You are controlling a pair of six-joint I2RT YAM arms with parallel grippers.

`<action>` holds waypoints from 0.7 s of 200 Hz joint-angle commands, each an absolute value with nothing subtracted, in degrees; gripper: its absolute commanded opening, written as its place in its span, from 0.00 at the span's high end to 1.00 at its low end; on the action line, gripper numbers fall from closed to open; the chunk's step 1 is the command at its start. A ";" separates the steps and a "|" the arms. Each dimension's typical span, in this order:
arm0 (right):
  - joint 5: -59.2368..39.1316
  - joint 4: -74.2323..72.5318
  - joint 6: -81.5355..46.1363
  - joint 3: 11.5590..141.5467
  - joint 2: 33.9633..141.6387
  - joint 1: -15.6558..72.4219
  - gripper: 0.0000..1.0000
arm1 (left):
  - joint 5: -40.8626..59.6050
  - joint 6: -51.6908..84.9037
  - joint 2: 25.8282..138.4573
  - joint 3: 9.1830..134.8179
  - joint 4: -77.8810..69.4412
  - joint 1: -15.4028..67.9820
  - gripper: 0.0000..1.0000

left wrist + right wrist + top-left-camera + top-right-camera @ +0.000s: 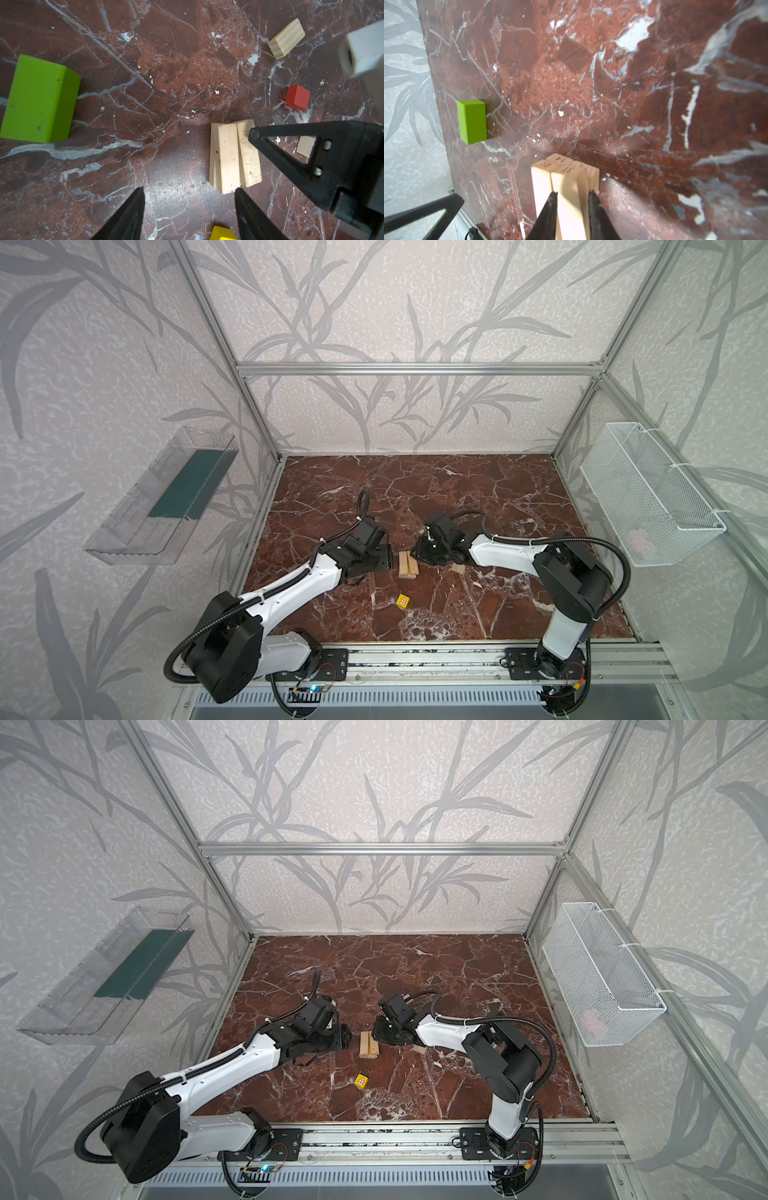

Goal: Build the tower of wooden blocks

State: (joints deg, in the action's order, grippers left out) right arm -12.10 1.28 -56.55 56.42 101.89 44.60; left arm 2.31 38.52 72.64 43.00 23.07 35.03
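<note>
A small stack of pale wood bars (408, 566) (369, 1045) lies mid-table, between both grippers. My right gripper (573, 192) (417, 556) is part open at the back right edge of the stack, not gripping a bar. My left gripper (190, 189) (388, 560) hovers open and empty just left of the stack (234, 155). The yellow cube (402, 601) (223, 233) sits in front of the stack. In the wrist views the lime-green bar (39, 99) (472, 121) lies off to the left. The red cube (297, 97) and a ridged pale block (286, 39) lie beyond the stack.
A small pale piece (458, 568) (306, 146) lies under my right arm. A clear plastic tray (162, 497) hangs on the left wall and a white wire basket (648, 497) on the right wall. Aluminium frame posts edge the marble table (457, 497).
</note>
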 commanded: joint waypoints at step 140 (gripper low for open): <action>-12.84 -0.88 -59.67 51.95 98.14 47.55 0.59 | 3.81 38.10 73.73 44.12 22.84 34.73 0.33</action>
State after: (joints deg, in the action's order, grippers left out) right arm -12.53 -0.23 -58.96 52.75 99.66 47.07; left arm 3.79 38.52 73.38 43.00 23.05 35.03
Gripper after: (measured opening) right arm 0.405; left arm 0.671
